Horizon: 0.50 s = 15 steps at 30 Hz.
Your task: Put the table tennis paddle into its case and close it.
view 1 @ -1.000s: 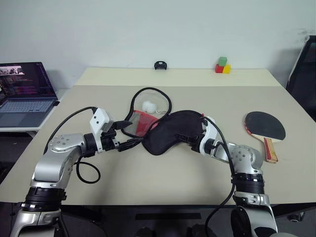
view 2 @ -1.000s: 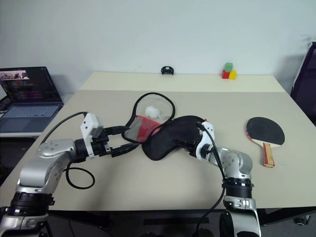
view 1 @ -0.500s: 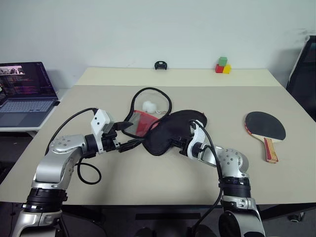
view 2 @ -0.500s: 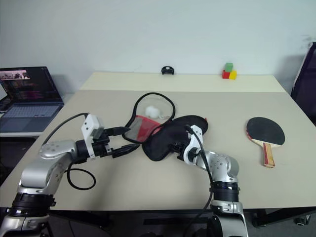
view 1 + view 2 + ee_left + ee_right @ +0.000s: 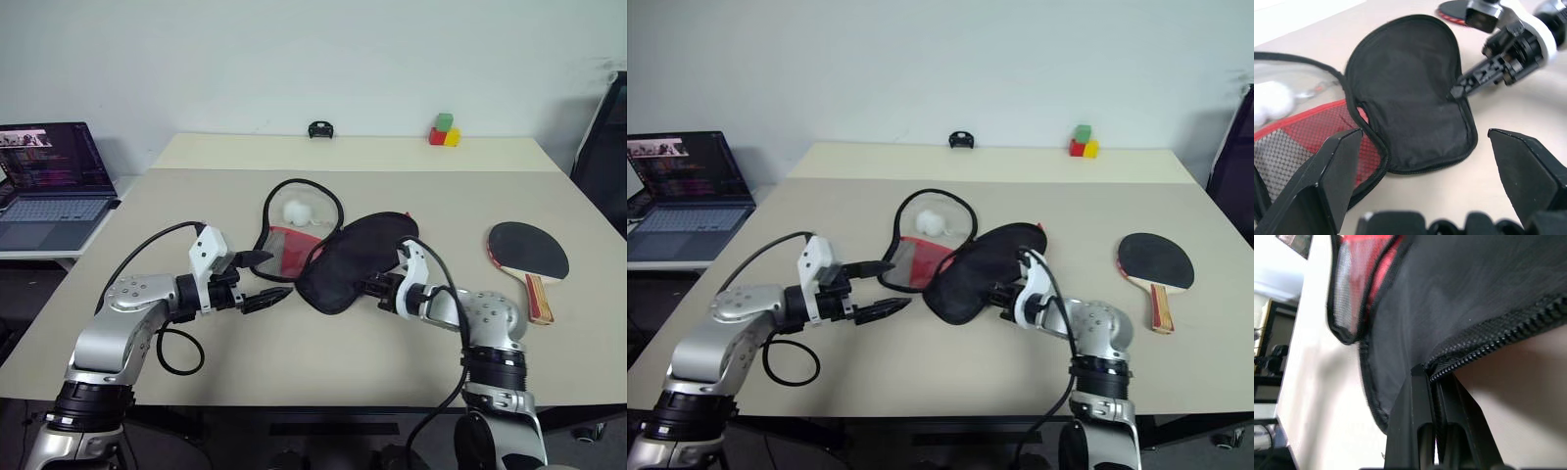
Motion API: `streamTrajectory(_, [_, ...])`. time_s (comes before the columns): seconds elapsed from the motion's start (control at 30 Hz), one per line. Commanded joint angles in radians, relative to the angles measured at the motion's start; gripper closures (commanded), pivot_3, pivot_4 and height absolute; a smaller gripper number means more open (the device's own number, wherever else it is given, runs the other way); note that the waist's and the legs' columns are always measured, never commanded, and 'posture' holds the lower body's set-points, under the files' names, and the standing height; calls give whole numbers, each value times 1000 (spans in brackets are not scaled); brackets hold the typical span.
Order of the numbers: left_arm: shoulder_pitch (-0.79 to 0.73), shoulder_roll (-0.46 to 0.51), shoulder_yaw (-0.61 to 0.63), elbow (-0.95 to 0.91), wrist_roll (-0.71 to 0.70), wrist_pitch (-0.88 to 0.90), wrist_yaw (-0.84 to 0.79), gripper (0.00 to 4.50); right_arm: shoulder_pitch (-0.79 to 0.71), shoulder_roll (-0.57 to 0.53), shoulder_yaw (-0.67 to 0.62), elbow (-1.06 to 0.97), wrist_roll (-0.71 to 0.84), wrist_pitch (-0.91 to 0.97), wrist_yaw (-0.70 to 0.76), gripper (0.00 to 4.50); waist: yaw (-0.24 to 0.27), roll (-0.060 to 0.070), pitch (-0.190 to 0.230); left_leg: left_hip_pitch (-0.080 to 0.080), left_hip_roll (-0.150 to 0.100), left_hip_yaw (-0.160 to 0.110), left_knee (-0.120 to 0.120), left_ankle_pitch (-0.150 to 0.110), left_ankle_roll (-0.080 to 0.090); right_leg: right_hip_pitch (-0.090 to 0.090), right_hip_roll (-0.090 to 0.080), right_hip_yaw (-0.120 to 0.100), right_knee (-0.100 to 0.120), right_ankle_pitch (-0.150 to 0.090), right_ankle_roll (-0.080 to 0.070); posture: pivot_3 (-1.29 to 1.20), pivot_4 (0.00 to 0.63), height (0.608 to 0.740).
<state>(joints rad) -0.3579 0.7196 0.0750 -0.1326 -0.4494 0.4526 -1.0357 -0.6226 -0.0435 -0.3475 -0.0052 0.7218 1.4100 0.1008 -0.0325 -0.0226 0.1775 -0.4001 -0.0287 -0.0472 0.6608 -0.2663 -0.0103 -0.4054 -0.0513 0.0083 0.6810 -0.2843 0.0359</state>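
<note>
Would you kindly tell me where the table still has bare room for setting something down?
Bare tan tabletop runs along the near edge below both arms, and between the black fabric case and the black-faced wooden paddle. The far strip between the small black object and coloured blocks is free. The centre is crowded: case, white ball, both pincers.

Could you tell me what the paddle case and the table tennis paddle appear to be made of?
Paddle case: soft matte black fabric with red mesh, creasing, zipper teeth along its edge. Table tennis paddle: smooth black face, likely rubber; handle looks wooden, striped red.
</note>
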Motion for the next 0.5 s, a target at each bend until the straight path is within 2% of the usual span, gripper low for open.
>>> streamTrajectory(0.03, [4,0,-9,-75,-27,14,-4,0,-11,-58,-35,-72,55,97,38,4485,0,0,0,0,0,0,0,0,0,0,0,0,0,0,0,0,150,740])
streamTrajectory(0.27, [8,-12,-42,-109,-42,35,-5,0,-4,-181,-39,-90,106,204,118,4485,0,0,0,0,0,0,0,0,0,0,0,0,0,0,0,0,150,740])
streamTrajectory(0.37, [2,-29,-71,-117,-43,41,-12,0,20,-335,51,-82,163,204,213,4485,0,0,0,0,0,0,0,0,0,1,0,0,0,0,0,0,150,740])
streamTrajectory(0.5, [-14,-36,-95,-109,-38,37,-28,0,-25,-466,99,10,130,195,308,4485,1,0,0,0,-1,1,1,0,1,1,0,0,-1,0,0,0,150,740])
